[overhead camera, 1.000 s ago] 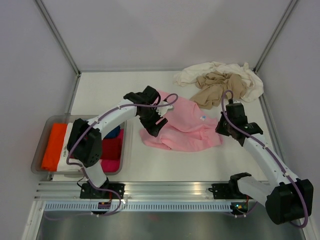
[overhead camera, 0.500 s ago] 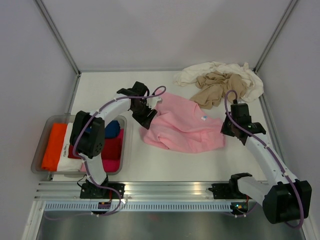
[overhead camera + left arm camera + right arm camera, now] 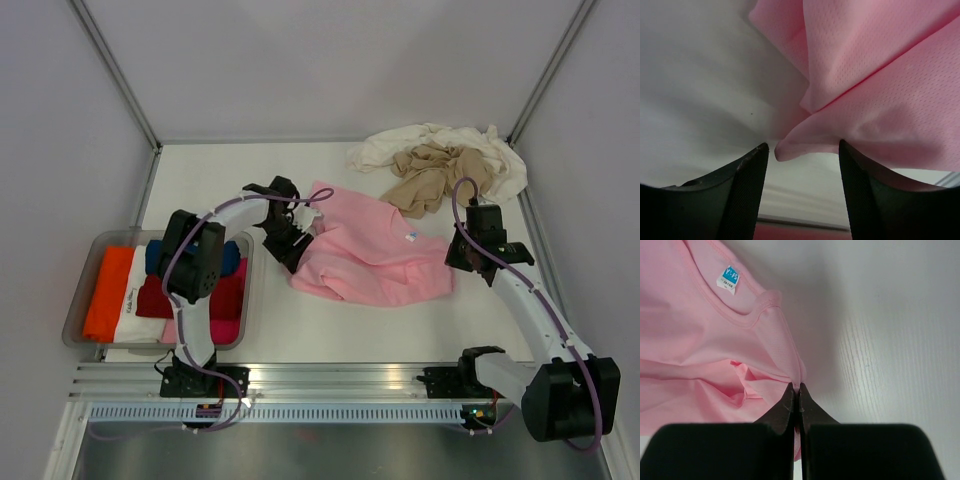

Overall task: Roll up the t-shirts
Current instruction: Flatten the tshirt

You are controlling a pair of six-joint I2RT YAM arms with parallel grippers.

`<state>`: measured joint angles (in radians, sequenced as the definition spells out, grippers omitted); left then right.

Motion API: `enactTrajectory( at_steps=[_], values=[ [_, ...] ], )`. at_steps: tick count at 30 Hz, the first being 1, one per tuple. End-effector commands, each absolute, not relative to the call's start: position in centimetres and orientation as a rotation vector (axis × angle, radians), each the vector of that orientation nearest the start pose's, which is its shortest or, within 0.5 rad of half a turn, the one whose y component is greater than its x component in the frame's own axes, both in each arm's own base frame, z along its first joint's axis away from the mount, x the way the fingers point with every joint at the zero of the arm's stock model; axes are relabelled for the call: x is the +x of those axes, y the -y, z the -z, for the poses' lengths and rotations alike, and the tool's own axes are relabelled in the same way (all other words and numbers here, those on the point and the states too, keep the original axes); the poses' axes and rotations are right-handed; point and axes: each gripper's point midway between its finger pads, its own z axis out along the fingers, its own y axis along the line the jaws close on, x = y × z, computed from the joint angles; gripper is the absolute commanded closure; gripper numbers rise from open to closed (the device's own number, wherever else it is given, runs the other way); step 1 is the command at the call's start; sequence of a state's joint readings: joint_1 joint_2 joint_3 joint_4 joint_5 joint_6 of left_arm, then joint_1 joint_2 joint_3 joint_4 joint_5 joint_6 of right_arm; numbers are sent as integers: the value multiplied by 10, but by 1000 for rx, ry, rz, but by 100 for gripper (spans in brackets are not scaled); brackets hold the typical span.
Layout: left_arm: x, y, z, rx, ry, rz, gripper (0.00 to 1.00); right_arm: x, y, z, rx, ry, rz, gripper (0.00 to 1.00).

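Pink t-shirt [image 3: 375,260] lies crumpled mid-table, neither flat nor rolled. My right gripper [image 3: 796,389] clenches its shoulder edge; my left gripper [image 3: 802,146] gapes around a fold. Cream t-shirt [image 3: 398,146] and tan t-shirt [image 3: 436,172] lie heaped, untouched, far right.

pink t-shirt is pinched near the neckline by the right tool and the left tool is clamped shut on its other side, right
Not quite. The right tool is indeed shut on the pink t-shirt near the neckline, but the left tool is not clamped. The left wrist view shows its jaws standing apart, with only the tip of a fold of the shirt lying between them.
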<state>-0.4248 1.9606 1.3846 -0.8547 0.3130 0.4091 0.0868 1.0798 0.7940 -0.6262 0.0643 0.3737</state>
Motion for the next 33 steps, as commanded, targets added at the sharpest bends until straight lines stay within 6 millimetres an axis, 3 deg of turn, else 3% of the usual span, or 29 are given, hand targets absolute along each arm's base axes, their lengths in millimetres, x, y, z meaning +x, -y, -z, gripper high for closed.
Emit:
enactTrajectory(
  at_steps=[1,6,8,10,12,16,17,19,20,22,23,24,25,26,28,29,30,31,32,33],
  values=[
    [309,181,-15,1286,-2697,490,34,279,-27,-128,361,-2409,-132,100],
    [293,192,-12,1314,-2696,614,40,279,-28,-128,365,-2407,-135,100],
    [291,195,-13,1307,-2693,656,63,280,-29,-129,366,-2405,-145,100],
    [292,200,-21,1292,-2671,681,97,281,-31,-132,365,-2400,-159,100],
    [303,203,-39,1285,-2611,655,98,288,-32,-144,363,-2376,-179,100],
    [367,193,-117,1183,-2412,381,98,321,-29,-181,370,-2309,-193,100],
    [395,190,-162,1122,-2306,275,98,340,-23,-212,382,-2231,-203,100],
    [423,182,-210,1064,-2197,151,98,365,-24,-233,396,-2198,-248,100],
    [446,174,-257,1001,-2100,31,98,384,-10,-278,424,-2092,-274,100],
    [464,169,-301,969,-1995,-64,98,412,-3,-308,463,-2025,-298,100],
    [475,159,-347,894,-1908,-151,98,424,0,-360,447,-1909,-311,100],
    [484,156,-358,884,-1879,-194,98,433,2,-379,445,-1870,-314,100],
    [488,152,-376,856,-1843,-231,98,447,6,-385,451,-1863,-312,100],
    [490,144,-406,797,-1787,-281,98,448,8,-426,442,-1780,-321,100],
    [487,135,-432,766,-1726,-318,98,454,18,-451,447,-1735,-312,100],
    [486,132,-432,763,-1724,-326,98,450,23,-449,463,-1745,-297,100],
    [474,125,-445,750,-1703,-323,98,448,28,-446,477,-1750,-281,100],
    [468,125,-442,764,-1707,-312,98,434,28,-454,477,-1729,-273,100],
    [464,129,-413,823,-1759,-279,98,433,30,-425,500,-1775,-264,100],
    [444,125,-422,838,-1733,-264,98,425,31,-413,519,-1784,-257,100]
  ],
)
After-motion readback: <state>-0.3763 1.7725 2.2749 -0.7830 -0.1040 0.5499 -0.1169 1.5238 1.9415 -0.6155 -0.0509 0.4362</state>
